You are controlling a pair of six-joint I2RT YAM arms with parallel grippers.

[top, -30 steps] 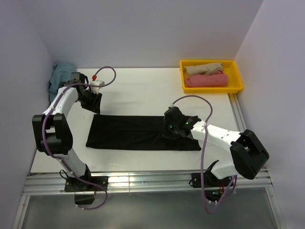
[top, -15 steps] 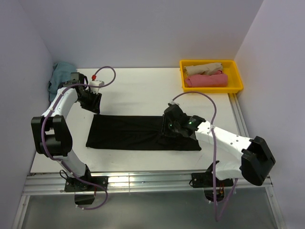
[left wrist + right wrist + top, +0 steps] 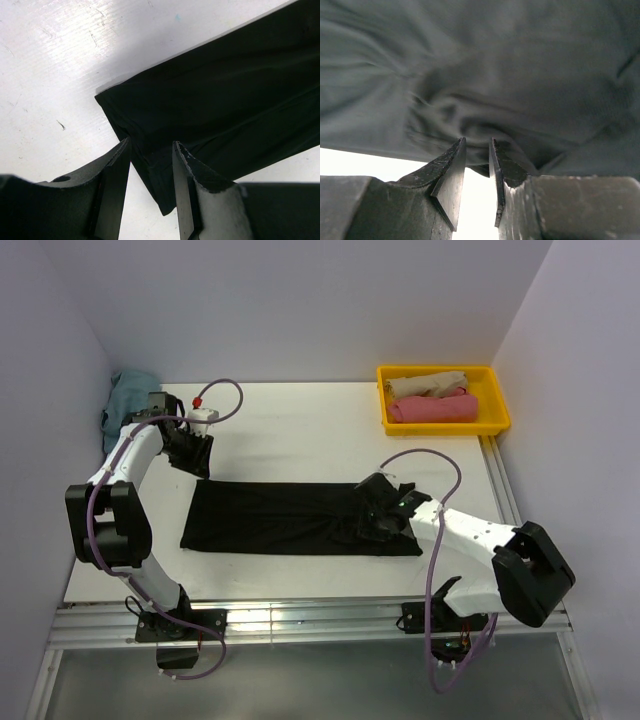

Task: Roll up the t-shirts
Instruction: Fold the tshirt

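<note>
black t-shirt (image 3: 270, 518) is folded into a long strip, flat on the table (image 3: 290, 430), running left-right across the middle. Two finished rolls, pink (image 3: 432, 408) and beige (image 3: 425, 384), sit in the yellow bin (image 3: 440, 428) at far right. Dusty-blue shirt (image 3: 125, 400) is heaped at the far-left corner.

left gripper (image 3: 150, 145): over the strip's far-left corner, jaws apart and straddling the short edge. Cloth under them lies flat and undistorted, so I see no pinch. Can't tell whether it presses down.

right gripper (image 3: 477, 141): on the right part of the strip, jaws nearly together on a pucker of cloth. Wrinkles converge on the tips, so it reads as a pinch.

My read: it's starting the roll from the right end. To do it well:
- A pinch at one point will likely drag the strip into a bunch. Better to take the right short end at its edge and turn it over evenly.
- Keep the first turn tight and square to the long edges, or the roll cones.
- Left should actually pin or grip that corner so the strip stays taut while the right rolls leftward.
- Move low and slow, because thin cloth slips out of narrow tips.
</note>
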